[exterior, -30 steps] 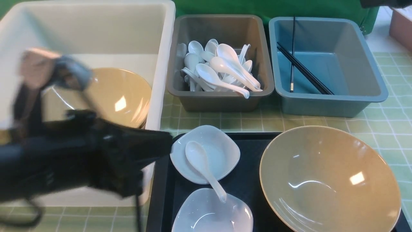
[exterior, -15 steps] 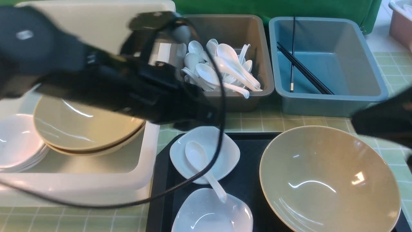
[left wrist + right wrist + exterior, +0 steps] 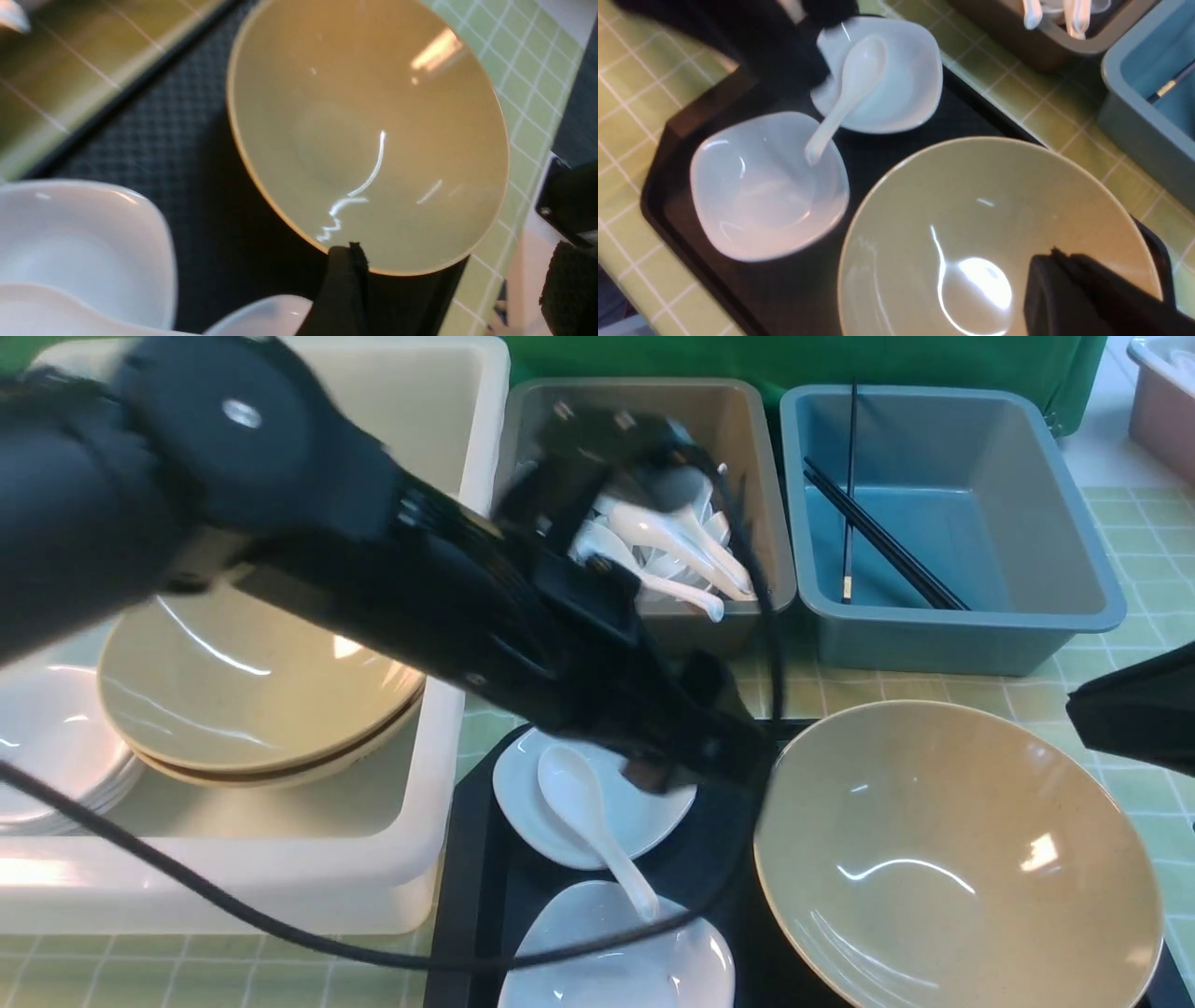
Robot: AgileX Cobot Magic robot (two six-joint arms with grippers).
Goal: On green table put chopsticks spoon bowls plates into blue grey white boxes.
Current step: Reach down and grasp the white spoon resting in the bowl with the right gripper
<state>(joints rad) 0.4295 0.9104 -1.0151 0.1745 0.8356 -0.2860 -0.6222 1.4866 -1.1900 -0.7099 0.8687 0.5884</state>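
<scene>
My left gripper (image 3: 709, 761) (image 3: 455, 289) hangs open and empty over the black tray, between the far white plate (image 3: 644, 807) and the tan bowl (image 3: 952, 859) (image 3: 369, 135). A white spoon (image 3: 588, 821) (image 3: 850, 88) lies across that plate and a nearer plate (image 3: 616, 961) (image 3: 761, 186). My right gripper (image 3: 1083, 709) (image 3: 1052, 256) is shut on nothing, above the bowl's (image 3: 971, 224) right part. The white box (image 3: 467, 523) holds stacked tan bowls (image 3: 252, 691) and plates (image 3: 47, 747). The grey box (image 3: 747, 448) holds spoons. Chopsticks (image 3: 878, 546) lie in the blue box (image 3: 1074, 523).
The black tray (image 3: 719, 868) sits on the green table (image 3: 1148, 579) in front of the boxes. A pinkish tub (image 3: 1162, 401) stands at the far right. My left arm and its cable cross over the white box's corner and the grey box.
My left arm swung right from over the white box to the tray, its jaws opening. My right arm came in from the right edge and closed.
</scene>
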